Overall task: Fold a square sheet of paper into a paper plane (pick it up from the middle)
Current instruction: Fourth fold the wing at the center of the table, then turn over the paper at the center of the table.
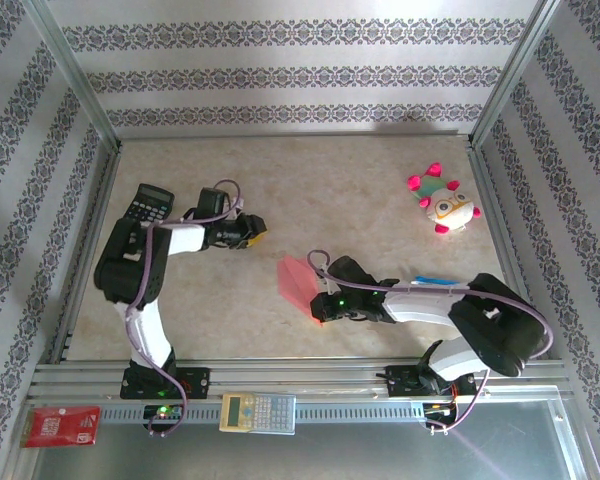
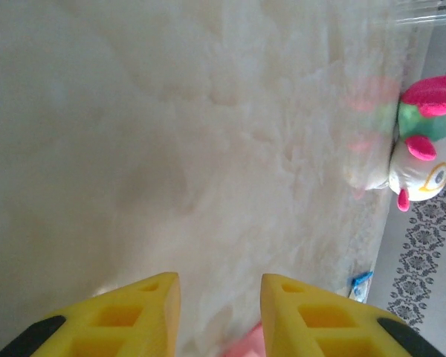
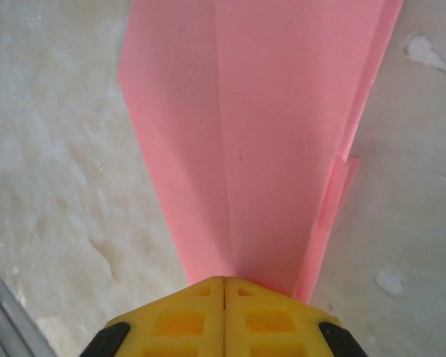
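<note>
Your right gripper (image 3: 224,282) is shut and empty over the plane's narrow end; your left gripper (image 2: 220,288) stands part-open, empty. A thin hold there may slip and splay the folds.

You're viewing a robot lab cell: a left arm (image 1: 145,275) and a right arm (image 1: 480,325) stand bolted to a slotted metal rail (image 1: 360,411) at the near edge of a beige table (image 1: 320,190), boxed in by aluminium posts (image 1: 75,75) and wall panels (image 1: 300,70) of striped floral paper.
</note>
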